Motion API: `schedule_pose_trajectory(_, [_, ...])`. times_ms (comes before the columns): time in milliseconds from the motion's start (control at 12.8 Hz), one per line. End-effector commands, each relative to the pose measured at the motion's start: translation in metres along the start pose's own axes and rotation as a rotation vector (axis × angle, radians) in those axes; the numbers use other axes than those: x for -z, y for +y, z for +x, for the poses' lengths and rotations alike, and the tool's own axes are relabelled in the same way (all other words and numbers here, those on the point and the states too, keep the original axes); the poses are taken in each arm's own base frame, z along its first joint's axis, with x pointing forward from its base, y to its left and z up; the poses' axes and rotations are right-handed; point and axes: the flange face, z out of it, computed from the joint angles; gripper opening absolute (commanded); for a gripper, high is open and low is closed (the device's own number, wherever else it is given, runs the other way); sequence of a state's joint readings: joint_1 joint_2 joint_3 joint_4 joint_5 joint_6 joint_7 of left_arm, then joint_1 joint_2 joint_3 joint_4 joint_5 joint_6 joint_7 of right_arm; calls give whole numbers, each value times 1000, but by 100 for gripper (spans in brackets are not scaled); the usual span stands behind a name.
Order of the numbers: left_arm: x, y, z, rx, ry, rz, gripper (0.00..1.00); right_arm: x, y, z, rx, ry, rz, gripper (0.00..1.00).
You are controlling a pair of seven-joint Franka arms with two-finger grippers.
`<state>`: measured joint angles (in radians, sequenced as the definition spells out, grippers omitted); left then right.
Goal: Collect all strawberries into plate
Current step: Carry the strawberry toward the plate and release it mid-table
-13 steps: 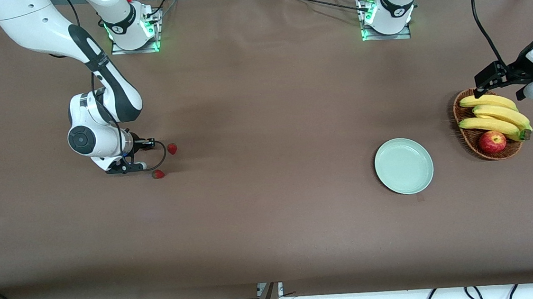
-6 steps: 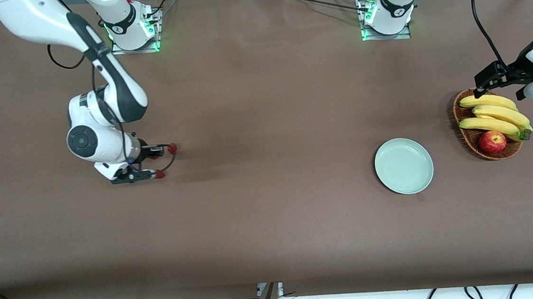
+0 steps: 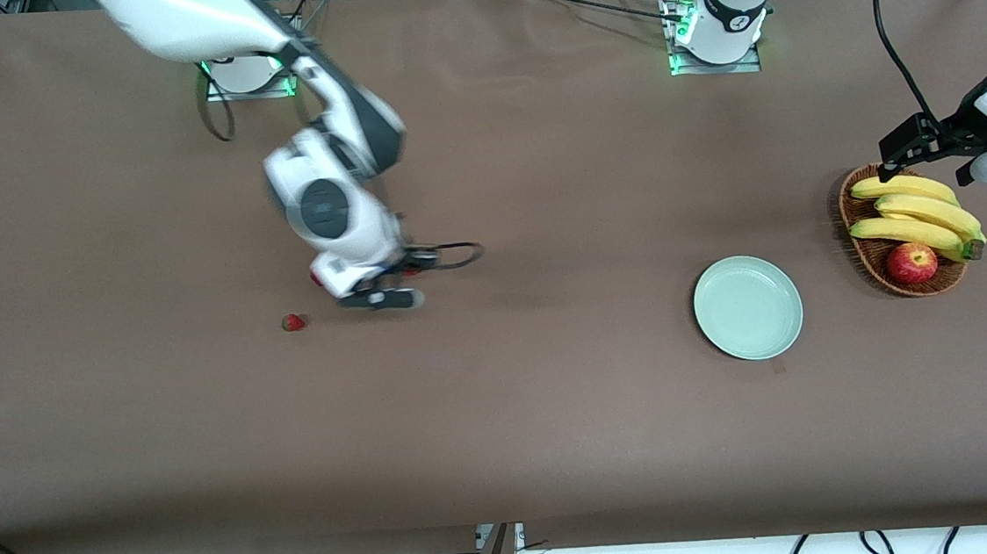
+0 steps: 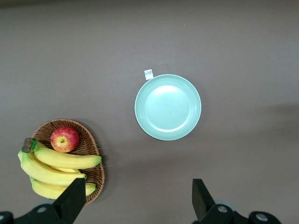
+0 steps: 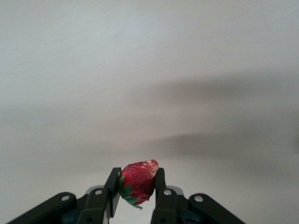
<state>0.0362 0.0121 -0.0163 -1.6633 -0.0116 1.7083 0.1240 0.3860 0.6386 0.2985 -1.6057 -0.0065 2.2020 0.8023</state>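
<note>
Midway, a strawberry (image 5: 138, 181) is carried toward the mint-green plate (image 3: 748, 307).

It is pinched, red with a green cap, in the right tool (image 3: 395, 278) over bare bench (image 3: 557, 413); the empty plate lies toward the left arm's end. A second strawberry (image 3: 293, 322) rests on the bench. The left tool (image 4: 140, 205) waits spread near the wicker basket (image 3: 861, 252).

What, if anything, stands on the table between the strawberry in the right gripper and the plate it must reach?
Nothing visible does. The right gripper holds a strawberry above bare table; the plate lies toward the left arm's end.
</note>
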Motion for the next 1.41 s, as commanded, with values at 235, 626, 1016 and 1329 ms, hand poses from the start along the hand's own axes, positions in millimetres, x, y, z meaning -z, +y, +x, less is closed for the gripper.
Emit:
schedule_pose_trajectory(235, [5,-2,3,-12,-1,16,100,-76,-130,-48,-118,88,233,10])
schedule_pose_trajectory(626, [5,-3,3,-10,-1,14,100,-107,-144,-61,-152,134,353,30])
schedule_pose_trajectory(1016, [1,-9,2,3,-10,10,100,-23,-118,-16,-136,172,298,100])
schedule_pose_trajectory(1329, [-6,5,-1,-18,-65,0,100,49,-24,36,60,90,67,100])
